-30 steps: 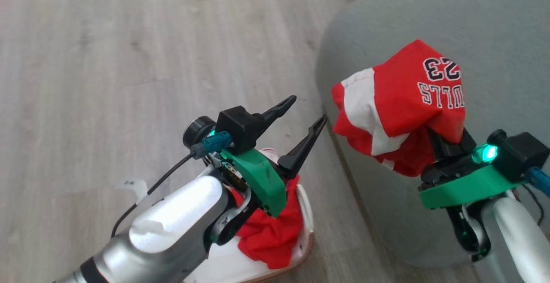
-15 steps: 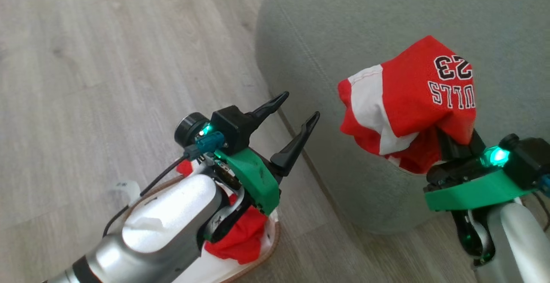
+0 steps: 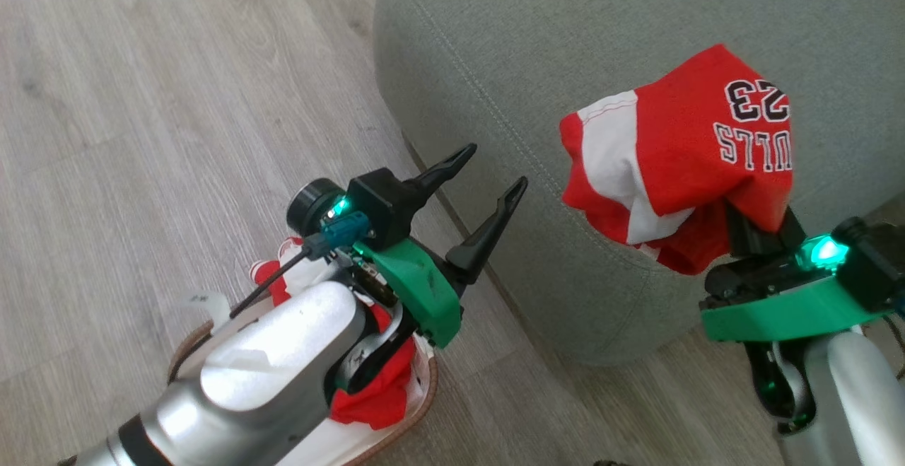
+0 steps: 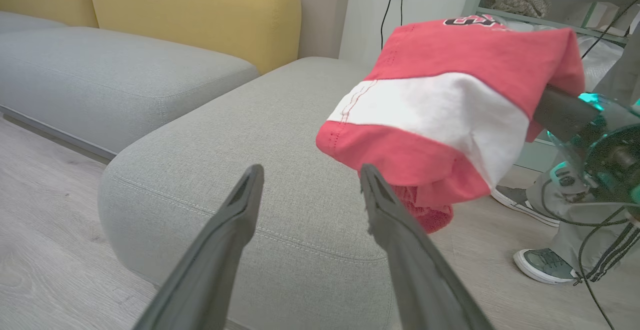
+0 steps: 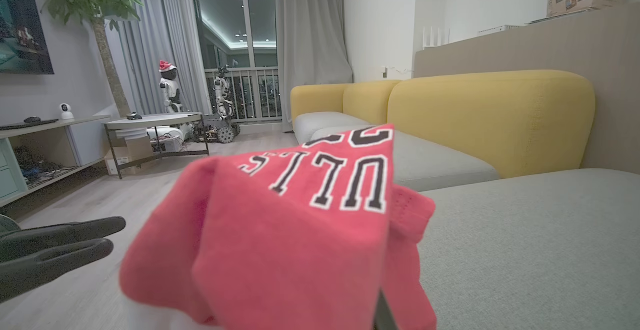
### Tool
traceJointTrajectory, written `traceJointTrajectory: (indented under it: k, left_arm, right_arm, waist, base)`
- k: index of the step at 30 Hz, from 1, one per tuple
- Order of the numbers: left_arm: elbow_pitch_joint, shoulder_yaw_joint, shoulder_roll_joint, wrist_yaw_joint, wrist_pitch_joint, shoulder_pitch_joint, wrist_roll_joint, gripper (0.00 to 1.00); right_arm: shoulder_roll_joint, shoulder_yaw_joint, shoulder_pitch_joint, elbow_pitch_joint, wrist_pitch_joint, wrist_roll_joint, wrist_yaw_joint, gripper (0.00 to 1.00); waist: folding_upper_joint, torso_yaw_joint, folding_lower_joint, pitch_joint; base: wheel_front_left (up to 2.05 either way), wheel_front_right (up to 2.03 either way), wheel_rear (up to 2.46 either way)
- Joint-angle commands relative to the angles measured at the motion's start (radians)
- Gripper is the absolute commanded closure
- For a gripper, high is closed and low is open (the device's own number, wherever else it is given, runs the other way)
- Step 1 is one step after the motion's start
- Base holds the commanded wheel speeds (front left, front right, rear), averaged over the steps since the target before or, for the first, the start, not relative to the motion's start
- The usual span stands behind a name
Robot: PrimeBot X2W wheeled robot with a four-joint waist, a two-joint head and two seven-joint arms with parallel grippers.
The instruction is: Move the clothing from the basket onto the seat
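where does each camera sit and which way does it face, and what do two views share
Head view: on the head, facing down at floor, basket and seat; both forearms, open left gripper, right gripper under the clothing.
Left wrist view: on the left wrist, facing across the seat toward the held clothing; own two fingers.
Right wrist view: on the right wrist, facing over the clothing toward yellow backrests; left gripper at lower left.
Shared: both wrist views show clothing, seat, yellow backrests.
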Motion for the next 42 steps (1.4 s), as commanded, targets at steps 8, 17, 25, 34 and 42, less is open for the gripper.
traceJointTrajectory:
  k: [8,17,25,34,42]
  left_arm:
    - [-0.048,0.030,0.028,0.002,0.008,-0.091,0.023,0.00]
    - [-0.087,0.021,0.041,-0.001,0.048,-0.145,0.043,0.00]
    - [-0.117,0.012,0.039,-0.019,0.078,-0.210,0.065,0.00]
    - [-0.127,0.004,0.019,-0.037,0.093,-0.282,0.088,0.00]
    - [-0.122,0.001,-0.002,-0.042,0.089,-0.316,0.097,0.00]
  right_arm:
    - [-0.026,-0.023,-0.133,-0.005,-0.007,-0.006,0.000,1.00]
    - [-0.077,-0.084,-0.361,0.135,-0.007,0.047,0.000,1.00]
    - [-0.152,-0.113,-0.530,0.282,-0.007,0.123,0.000,1.00]
    - [-0.294,-0.167,-0.724,0.474,-0.007,0.149,0.000,1.00]
    - [-0.373,-0.145,-0.871,0.646,0.005,0.126,0.000,1.00]
  waist:
    - [0.0000,0.025,0.0000,0.049]
    - [0.0000,0.066,0.0000,0.161]
    - [0.0000,0.122,0.0000,0.274]
    - [0.0000,0.200,0.0000,0.401]
    - [0.0000,0.263,0.0000,0.480]
  base:
    - [0.00,0.00,0.00]
    - [0.00,0.00,0.00]
    - [0.00,0.00,0.00]
    - [0.00,0.00,0.00]
    - [0.00,0.00,0.00]
